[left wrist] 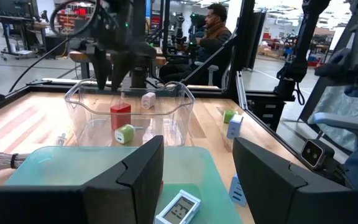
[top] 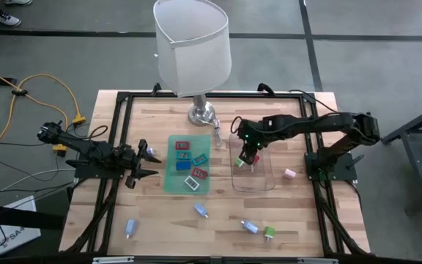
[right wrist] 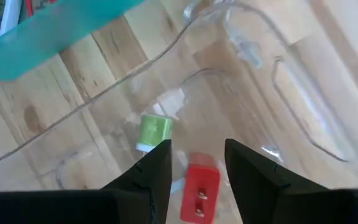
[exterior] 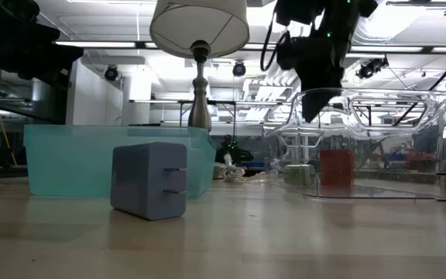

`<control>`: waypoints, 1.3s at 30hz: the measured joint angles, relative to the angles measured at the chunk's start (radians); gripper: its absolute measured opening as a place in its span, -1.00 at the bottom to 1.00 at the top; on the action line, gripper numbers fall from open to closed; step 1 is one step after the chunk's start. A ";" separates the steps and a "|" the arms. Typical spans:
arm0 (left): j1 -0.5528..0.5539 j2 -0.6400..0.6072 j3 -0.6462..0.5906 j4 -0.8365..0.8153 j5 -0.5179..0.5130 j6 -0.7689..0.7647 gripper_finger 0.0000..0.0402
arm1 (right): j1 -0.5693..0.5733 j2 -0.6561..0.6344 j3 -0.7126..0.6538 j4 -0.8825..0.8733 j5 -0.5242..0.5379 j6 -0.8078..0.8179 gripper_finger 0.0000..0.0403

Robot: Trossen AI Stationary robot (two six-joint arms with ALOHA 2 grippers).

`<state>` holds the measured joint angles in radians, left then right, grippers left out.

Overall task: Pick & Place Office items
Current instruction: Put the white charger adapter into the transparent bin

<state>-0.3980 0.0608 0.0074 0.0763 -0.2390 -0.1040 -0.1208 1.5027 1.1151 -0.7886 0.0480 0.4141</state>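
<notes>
Along the near edge of the table [top: 299, 220], loose office items on bare wood: a light blue plug [top: 130, 228] at the left, another light blue piece [top: 201, 210] toward the middle, then a blue one [top: 249, 226] just beside a green one [top: 269, 232].

Farther in, at the middle, a green bin holding several flat pieces in red, teal and white, among them a white-faced one [top: 190, 182] at its near end and a red one [top: 182, 144] at its far end.

Left of the bin, the left gripper [top: 146, 163] waiting well above the wood, fingers spread, nothing between them.

Right of the bin, a clear tray [top: 266, 180] holding a red plug [right wrist: 200, 185] and a green plug [right wrist: 153, 131], close together but apart. Directly above the red plug, the right gripper [right wrist: 196, 163], fingers parted with the plug showing in the gap; cannot tell whether touching it.

Beyond the tray's right side, a pink piece [top: 290, 174] alone on the wood.

At the far edge, a lamp [top: 193, 45], its metal base [top: 201, 114] standing between bin and tray.

In the room behind, a seated person [left wrist: 214, 30].
</notes>
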 joint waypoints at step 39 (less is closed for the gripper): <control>0.000 0.000 0.000 0.000 0.000 0.000 -0.07 | 0.132 -0.472 -0.115 -0.584 0.040 0.242 -0.33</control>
<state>-0.3978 0.0608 0.0074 0.0761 -0.2390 -0.1040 0.0117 1.0302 0.9998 -1.3730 0.0881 0.6561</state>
